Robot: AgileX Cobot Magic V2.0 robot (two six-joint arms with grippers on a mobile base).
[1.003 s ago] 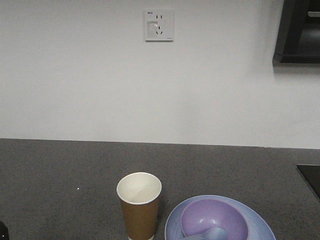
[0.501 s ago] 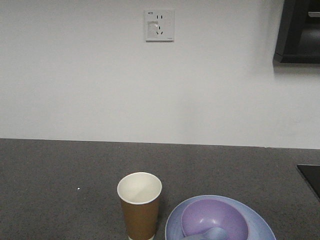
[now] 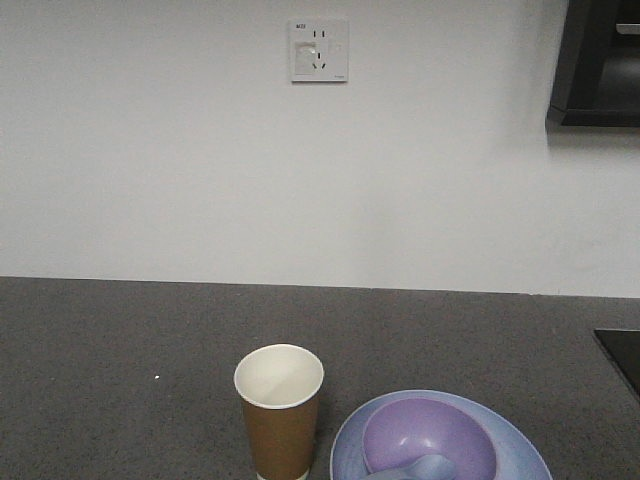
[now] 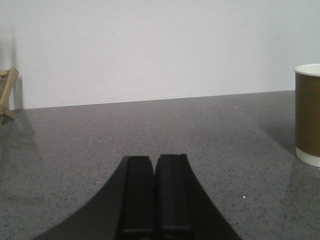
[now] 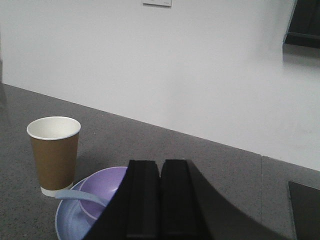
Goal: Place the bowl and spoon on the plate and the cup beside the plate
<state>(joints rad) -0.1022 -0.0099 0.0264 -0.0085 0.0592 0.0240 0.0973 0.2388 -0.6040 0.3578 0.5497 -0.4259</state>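
Observation:
The lavender bowl (image 3: 428, 437) (image 5: 106, 184) sits on the pale blue plate (image 3: 512, 437) (image 5: 67, 222) at the counter's near edge. The pale blue spoon (image 3: 420, 468) (image 5: 80, 196) rests in the bowl, its handle sticking out over the rim toward the cup. The brown paper cup (image 3: 279, 410) (image 5: 53, 154) (image 4: 307, 112) stands upright just left of the plate. My right gripper (image 5: 160, 165) is shut and empty, above and to the right of the bowl. My left gripper (image 4: 154, 160) is shut and empty, low over the counter, left of the cup.
A white wall with a socket (image 3: 318, 49) runs behind the grey counter (image 3: 120, 360). A black cabinet (image 3: 598, 60) hangs at top right. A dark cooktop edge (image 3: 620, 350) lies at the right. A wooden stand (image 4: 7, 95) sits far left.

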